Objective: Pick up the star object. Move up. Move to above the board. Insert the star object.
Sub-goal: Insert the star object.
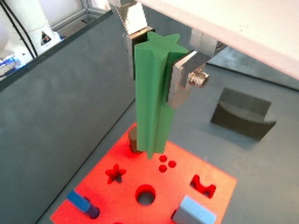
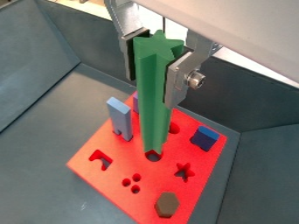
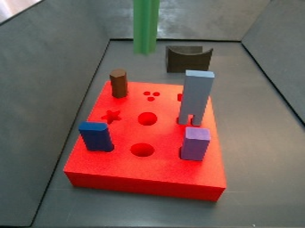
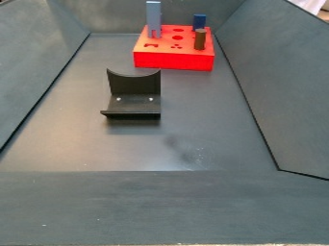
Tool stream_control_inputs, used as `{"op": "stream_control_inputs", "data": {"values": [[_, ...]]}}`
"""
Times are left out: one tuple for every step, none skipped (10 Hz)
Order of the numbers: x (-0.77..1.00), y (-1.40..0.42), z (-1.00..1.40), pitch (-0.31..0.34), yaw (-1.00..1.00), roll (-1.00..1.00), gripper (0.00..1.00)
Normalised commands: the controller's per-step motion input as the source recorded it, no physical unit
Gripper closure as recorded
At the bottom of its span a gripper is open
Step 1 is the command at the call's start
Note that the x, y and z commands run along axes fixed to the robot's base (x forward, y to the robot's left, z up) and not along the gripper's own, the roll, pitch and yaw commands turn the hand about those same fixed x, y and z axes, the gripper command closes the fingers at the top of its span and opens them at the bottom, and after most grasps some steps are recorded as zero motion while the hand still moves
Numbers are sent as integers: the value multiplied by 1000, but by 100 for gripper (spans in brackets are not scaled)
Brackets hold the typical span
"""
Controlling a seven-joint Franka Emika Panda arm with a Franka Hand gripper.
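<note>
Above board (image 1: 111, 188): tool (image 1: 158, 54) clamped on star object (image 1: 153, 96), rod upright between plates.

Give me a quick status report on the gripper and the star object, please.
Gripper shut on the star object, upright above the board. Not yet in the star-shaped hole. Nothing blocking.

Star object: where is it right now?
The star object is clamped upright in the gripper, hanging above the board in both wrist views; its lower end is not in any hole.
</note>
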Motion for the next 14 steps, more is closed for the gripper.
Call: {"op": "stream_control_inputs", "data": {"values": [[-54,-266,-840,-26,-266,0,100],[-117,-171,-709,-99,-220,0,100],[0,-6,-120,-83,-9,-13,100],[-26,-3,-126,-6,0,0,100],[-214,0,-520,-26,-846,50,100],[-237,0,-406,0,-863,19,100],[0,0,0,-27,0,-10,100],[77,0,-31,0,0,-47,100],[0,-171,-354,-11,-549,-39,100],[0,0,-360,0,-1000,-30,100],[0,0,-360,0,-1000,-26,100],[0,0,-129,19,-954,0,100],[-77,0,-14,0,0,0,100],[-371,0,-66,0,-306,0,100]]}}
